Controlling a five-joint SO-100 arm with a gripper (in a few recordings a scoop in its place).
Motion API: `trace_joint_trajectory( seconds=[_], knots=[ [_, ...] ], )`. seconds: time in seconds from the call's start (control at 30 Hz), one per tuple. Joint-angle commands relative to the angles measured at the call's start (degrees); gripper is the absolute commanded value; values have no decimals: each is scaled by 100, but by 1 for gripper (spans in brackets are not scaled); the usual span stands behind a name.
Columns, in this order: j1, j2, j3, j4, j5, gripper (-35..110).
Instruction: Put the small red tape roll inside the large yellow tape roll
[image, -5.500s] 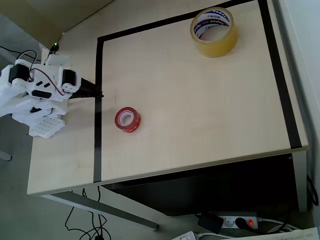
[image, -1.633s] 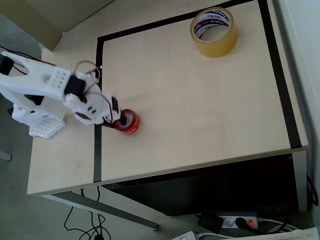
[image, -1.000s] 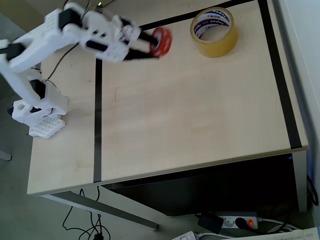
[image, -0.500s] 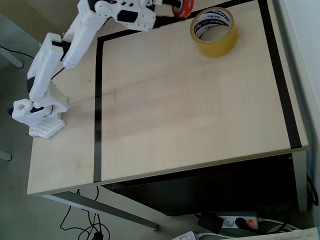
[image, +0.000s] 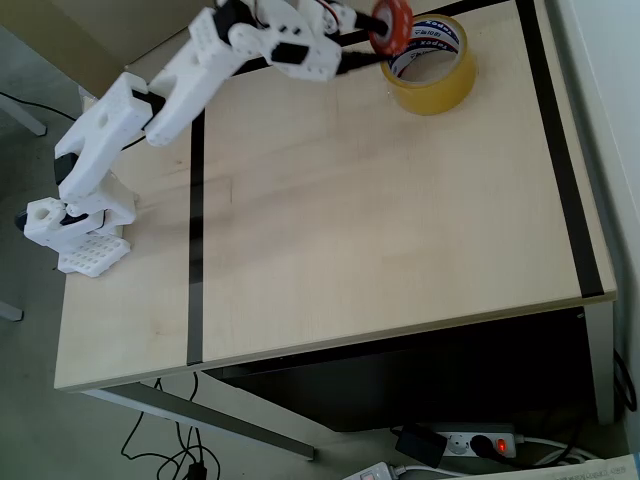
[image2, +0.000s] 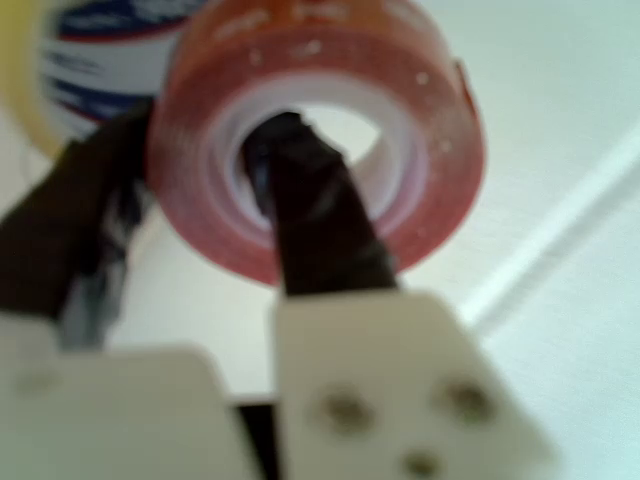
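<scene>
While the pincer (image: 372, 30) grips the small red tape ring (image: 388, 24) through its whitish core at upper centre overhead, the large translucent yellow tape roll (image: 430, 65) lies just right; centre over its hole, then lower before release.

Gripper (image2: 215, 200) grips the small red tape roll (image2: 320, 140), one finger through its hole; large yellow tape roll (image2: 90, 40) sits behind, upper left.

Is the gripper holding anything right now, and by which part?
Yes: the gripper holds the red roll by its wall, one finger through the hole and the other on the outside, above the yellow roll.
</scene>
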Motion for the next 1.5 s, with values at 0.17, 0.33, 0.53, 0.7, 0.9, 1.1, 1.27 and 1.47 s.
trace_joint_trajectory(
  seconds=[0.17, 0.33, 0.53, 0.7, 0.9, 1.1, 1.27, 1.47],
  knots=[
    [114, 299, -396, 26, -308, 11],
    [149, 299, -422, 413, -290, 17],
    [255, 299, -896, 1046, -290, 13],
    [527, 773, -1362, 2540, -281, 0],
    [914, 1767, -1046, 3612, 1046, 0],
    [738, 3999, 1274, 3612, 1564, 0],
    [888, 5730, 3015, 3612, 1863, 0],
    [1178, 7805, 5300, 2777, 2013, 0]
  ],
)
